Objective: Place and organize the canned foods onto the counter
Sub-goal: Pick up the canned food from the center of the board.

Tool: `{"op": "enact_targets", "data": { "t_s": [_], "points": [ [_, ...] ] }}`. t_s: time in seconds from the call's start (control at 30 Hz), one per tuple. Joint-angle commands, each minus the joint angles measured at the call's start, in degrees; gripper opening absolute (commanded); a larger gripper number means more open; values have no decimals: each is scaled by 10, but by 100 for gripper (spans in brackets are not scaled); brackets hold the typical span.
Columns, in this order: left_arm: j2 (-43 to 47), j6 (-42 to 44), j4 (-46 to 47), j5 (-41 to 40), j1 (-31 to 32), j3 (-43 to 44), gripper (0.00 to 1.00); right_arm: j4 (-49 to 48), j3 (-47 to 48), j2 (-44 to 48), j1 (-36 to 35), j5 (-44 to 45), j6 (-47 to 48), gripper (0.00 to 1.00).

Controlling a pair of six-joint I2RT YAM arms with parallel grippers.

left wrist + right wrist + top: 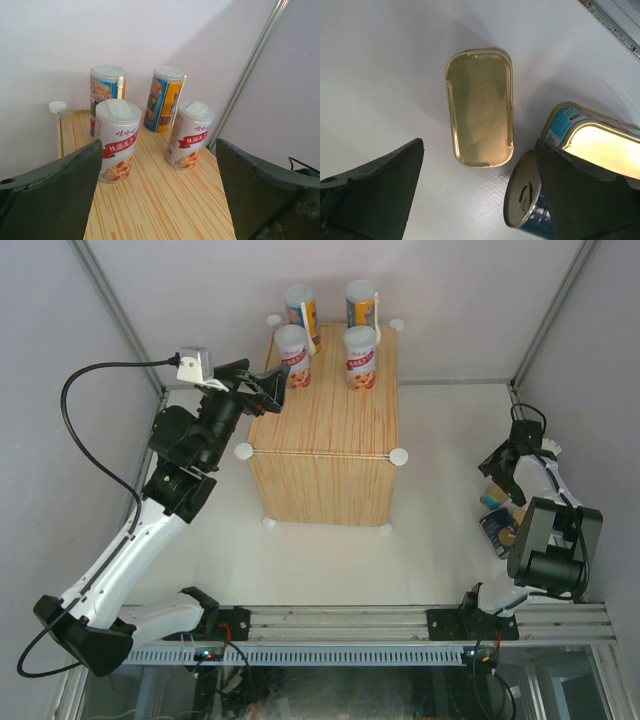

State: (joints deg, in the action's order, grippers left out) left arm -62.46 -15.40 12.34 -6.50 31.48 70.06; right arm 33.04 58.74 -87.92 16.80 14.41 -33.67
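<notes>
The counter (330, 430) is a wood-grain box with white knobs in the middle of the table. On its far part stand two tall blue-orange cylinders (106, 95) (164, 99) and, in front of them, two white-red cans (116, 140) (190, 135). My left gripper (262, 395) is open and empty above the counter's left side, just short of the cans. My right gripper (480, 195) is open and empty, low over the table at the right. A flat gold tin (479, 107) lies just ahead of it. A dark can (527, 200) lies on its side against the right finger, with a second gold-blue tin (590, 135) behind it.
The near half of the counter top (150, 165) is bare wood. White walls with metal posts (545, 320) close in the back and sides. A metal rail (400, 625) runs along the near edge. The right-hand cans lie close to the right wall (497, 530).
</notes>
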Motion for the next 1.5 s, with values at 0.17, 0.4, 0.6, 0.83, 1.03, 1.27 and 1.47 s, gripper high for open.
{"op": "enact_targets", "data": {
  "t_s": [0.17, 0.4, 0.6, 0.83, 1.03, 1.27, 1.47],
  "points": [
    [6, 13, 16, -3, -7, -9, 98, -23, 27, -26, 2, 1, 1, 91],
    [-2, 12, 19, -3, -8, -7, 98, -28, 27, -41, 2, -2, 2, 90],
    [-5, 11, 20, -2, -12, -8, 98, -32, 27, -51, 2, -8, 2, 86],
    [-7, 9, 20, -2, -13, -6, 98, -37, 28, -56, 2, -15, 1, 80],
    [-8, 8, 19, -1, -14, -7, 98, -36, 27, -59, 2, -22, 2, 72],
    [-6, 8, 18, -2, -13, -8, 98, -37, 24, -57, 3, -29, 1, 64],
    [-2, 7, 17, -2, -13, -10, 98, -38, 20, -54, 3, -34, 1, 54]
  ]
}}
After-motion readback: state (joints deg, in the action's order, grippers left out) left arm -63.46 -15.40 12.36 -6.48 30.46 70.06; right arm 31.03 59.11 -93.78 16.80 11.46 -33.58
